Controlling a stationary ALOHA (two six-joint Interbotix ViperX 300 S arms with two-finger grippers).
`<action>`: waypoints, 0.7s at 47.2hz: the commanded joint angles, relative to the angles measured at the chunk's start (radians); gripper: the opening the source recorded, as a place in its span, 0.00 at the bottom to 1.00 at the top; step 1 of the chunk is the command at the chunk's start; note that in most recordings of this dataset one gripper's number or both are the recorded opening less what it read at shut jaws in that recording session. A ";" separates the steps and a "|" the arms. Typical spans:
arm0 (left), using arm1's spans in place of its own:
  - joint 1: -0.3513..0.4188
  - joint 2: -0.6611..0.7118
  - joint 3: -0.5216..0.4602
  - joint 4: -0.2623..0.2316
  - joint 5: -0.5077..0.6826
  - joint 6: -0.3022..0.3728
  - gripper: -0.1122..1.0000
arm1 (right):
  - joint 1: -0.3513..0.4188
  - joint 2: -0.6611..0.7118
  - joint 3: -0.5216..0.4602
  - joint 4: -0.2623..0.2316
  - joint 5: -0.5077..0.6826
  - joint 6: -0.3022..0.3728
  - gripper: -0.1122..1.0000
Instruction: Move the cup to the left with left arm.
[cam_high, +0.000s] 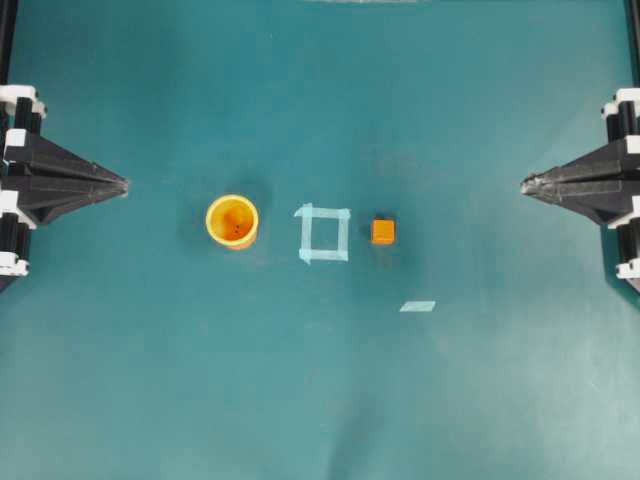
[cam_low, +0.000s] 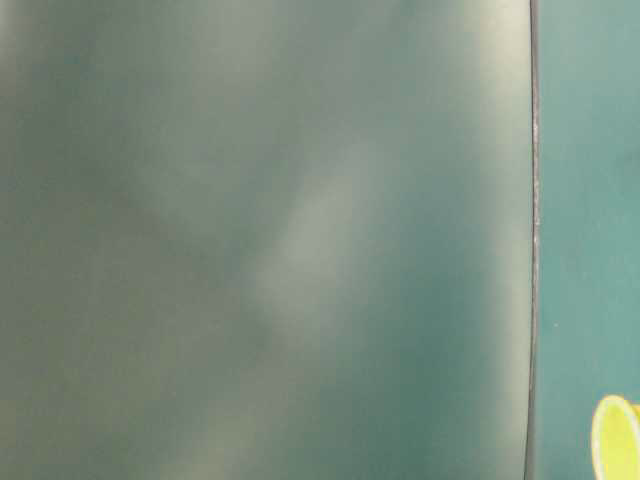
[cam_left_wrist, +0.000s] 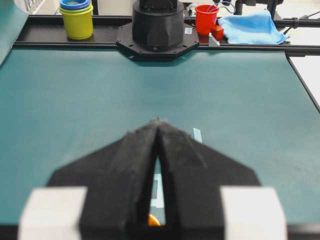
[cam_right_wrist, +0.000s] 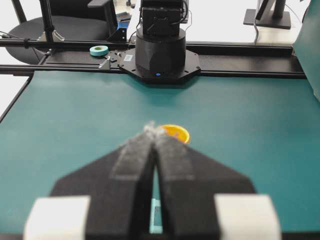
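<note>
The cup (cam_high: 232, 220) stands upright on the green table (cam_high: 320, 400), mouth up, left of centre in the overhead view. Just to its right lies a square outline of pale tape (cam_high: 324, 233), and beyond that a small orange cube (cam_high: 383, 231); a loose strip of tape (cam_high: 417, 306) lies lower right.

The left gripper (cam_high: 122, 186) sits at the left edge of the table, its tips pointing toward the cup but well apart from it, slightly above the cup's line in the overhead view. Its fingers are pressed together at the tips and hold nothing. The left wrist view confirms the jaws meeting at the point.

The right gripper (cam_high: 527, 185) sits at the right edge, likewise pinched together and empty, well apart from the cube.

The table-level view is mostly blur; only a yellow rim shows at its lower right corner.
</note>
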 joint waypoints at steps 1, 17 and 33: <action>-0.002 0.006 -0.009 0.015 0.037 0.006 0.10 | 0.000 0.005 -0.040 0.003 -0.003 0.006 0.09; 0.000 0.011 -0.005 0.017 0.067 0.008 0.11 | 0.000 0.008 -0.057 0.003 0.066 0.005 0.10; 0.000 0.025 0.037 0.021 0.064 0.014 0.22 | 0.000 0.006 -0.057 0.003 0.071 0.005 0.10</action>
